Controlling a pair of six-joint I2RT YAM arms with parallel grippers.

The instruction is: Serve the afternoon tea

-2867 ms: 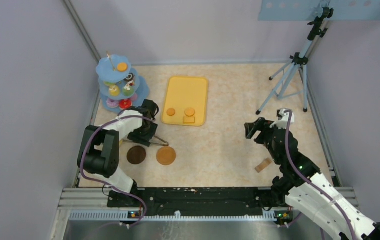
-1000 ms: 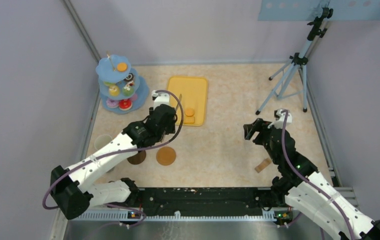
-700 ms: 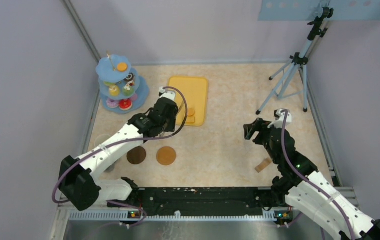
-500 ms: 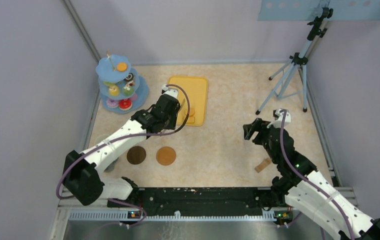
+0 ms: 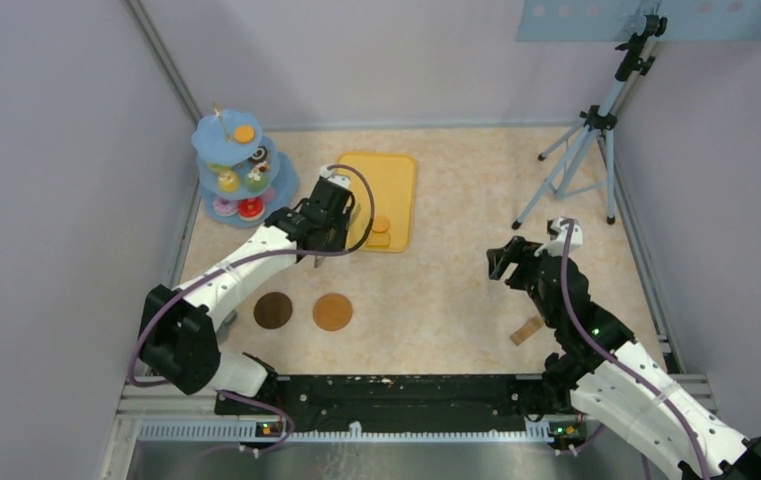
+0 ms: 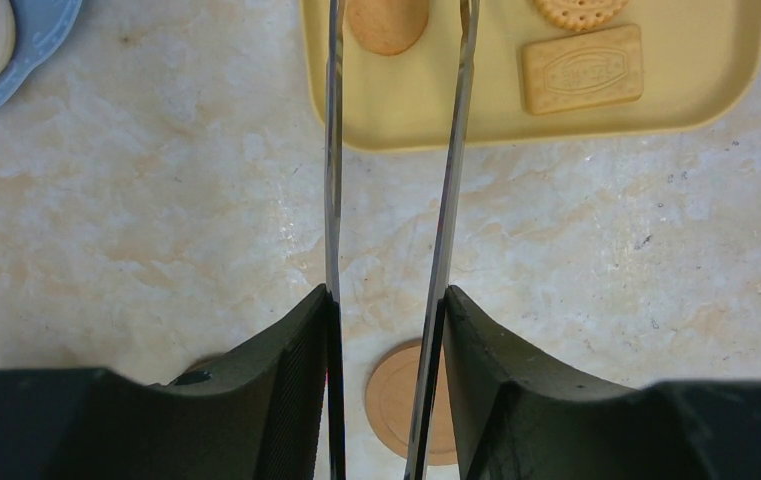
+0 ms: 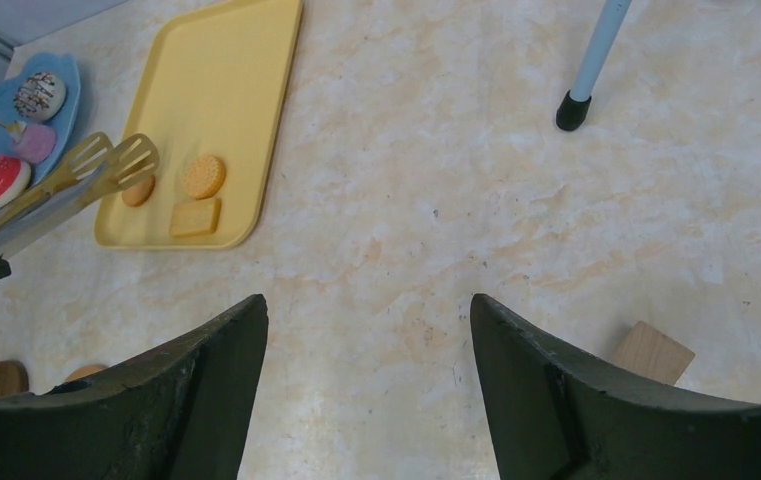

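My left gripper [image 5: 328,222] [image 6: 386,300] is shut on the long metal tongs [image 6: 333,150] [image 7: 66,185]. The tong tips reach over the near-left corner of the yellow tray [image 5: 391,175] [image 6: 706,90], straddling a plain round biscuit [image 6: 386,20] [image 7: 137,190]. Beside it lie a rectangular biscuit [image 6: 583,68] and a patterned round biscuit [image 7: 203,175]. Doughnuts and cakes sit on the blue tiered stand [image 5: 241,170]. A dark coaster [image 5: 273,310] and a light coaster [image 5: 333,311] lie near the front. My right gripper [image 5: 501,262] [image 7: 368,300] is open and empty above bare table.
A small wooden block [image 5: 528,330] [image 7: 654,352] lies near my right arm. A camera tripod [image 5: 581,150] stands at the back right, all three feet on the table. Grey walls close in the left, back and right sides.
My left arm carried the tongs from beside the coasters up to the tray's near-left corner, then shifted slightly left. The right arm stayed still.
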